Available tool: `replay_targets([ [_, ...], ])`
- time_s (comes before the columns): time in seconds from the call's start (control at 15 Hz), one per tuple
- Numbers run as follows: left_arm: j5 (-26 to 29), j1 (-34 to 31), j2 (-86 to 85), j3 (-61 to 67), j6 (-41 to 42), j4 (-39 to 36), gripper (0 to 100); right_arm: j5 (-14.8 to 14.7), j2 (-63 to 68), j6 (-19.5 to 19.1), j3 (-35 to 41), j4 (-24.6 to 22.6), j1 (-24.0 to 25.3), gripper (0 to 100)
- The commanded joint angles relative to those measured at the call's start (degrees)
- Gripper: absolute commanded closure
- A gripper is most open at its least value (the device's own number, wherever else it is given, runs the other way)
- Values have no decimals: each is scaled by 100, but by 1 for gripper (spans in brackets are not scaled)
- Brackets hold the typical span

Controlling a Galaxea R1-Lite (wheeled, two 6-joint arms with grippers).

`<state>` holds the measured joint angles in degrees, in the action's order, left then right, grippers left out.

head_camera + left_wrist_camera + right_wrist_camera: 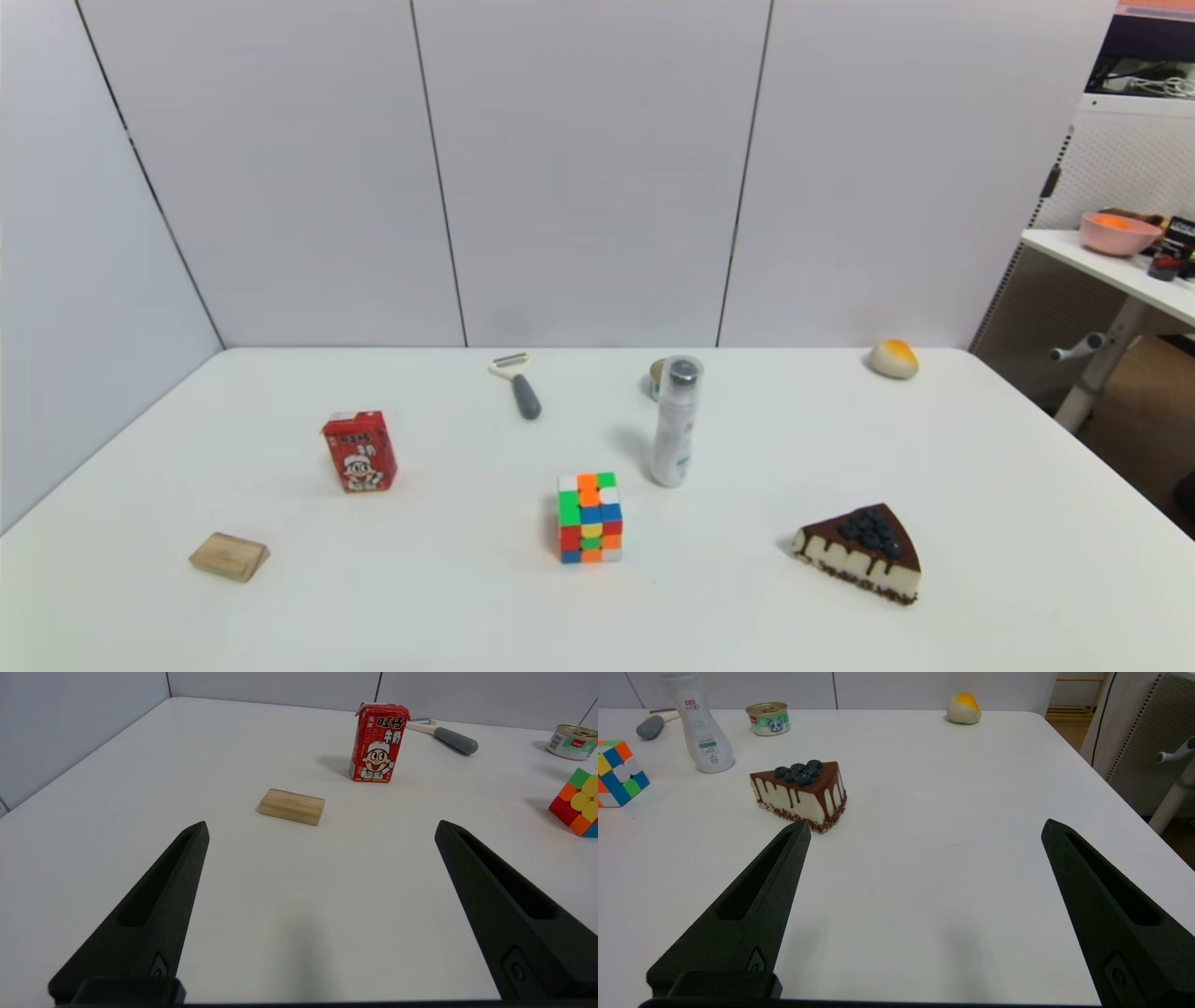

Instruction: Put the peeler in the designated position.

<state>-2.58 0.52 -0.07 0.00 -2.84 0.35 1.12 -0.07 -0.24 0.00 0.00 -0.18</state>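
The peeler (519, 384) lies flat near the table's far edge, cream forked head toward the wall and dark grey handle toward me. In the left wrist view the peeler (444, 733) shows behind the red carton; in the right wrist view the peeler's handle and part of its head show beside the white bottle. My left gripper (321, 828) stands open over bare table near the front left, holding nothing. My right gripper (924, 827) is open and empty near the front right, by the cake slice. Neither arm shows in the head view. The designated position carries no mark.
On the table stand a red milk carton (360, 452), a wooden block (230, 556), a colour cube (589, 517), a white bottle (676, 420) with a small can (657, 378) behind it, a cake slice (863, 553) and a bun (894, 358). A side desk (1111, 266) stands at right.
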Motion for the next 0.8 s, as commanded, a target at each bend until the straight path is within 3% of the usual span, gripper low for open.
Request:
replay_targets([
  [0.07, -5, 0, 7, 0, -6, 0, 0, 2, 7, -2, 9, 0, 1, 0],
  [0.8, -5, 0, 7, 0, -6, 0, 0, 2, 7, -2, 9, 0, 1, 0],
])
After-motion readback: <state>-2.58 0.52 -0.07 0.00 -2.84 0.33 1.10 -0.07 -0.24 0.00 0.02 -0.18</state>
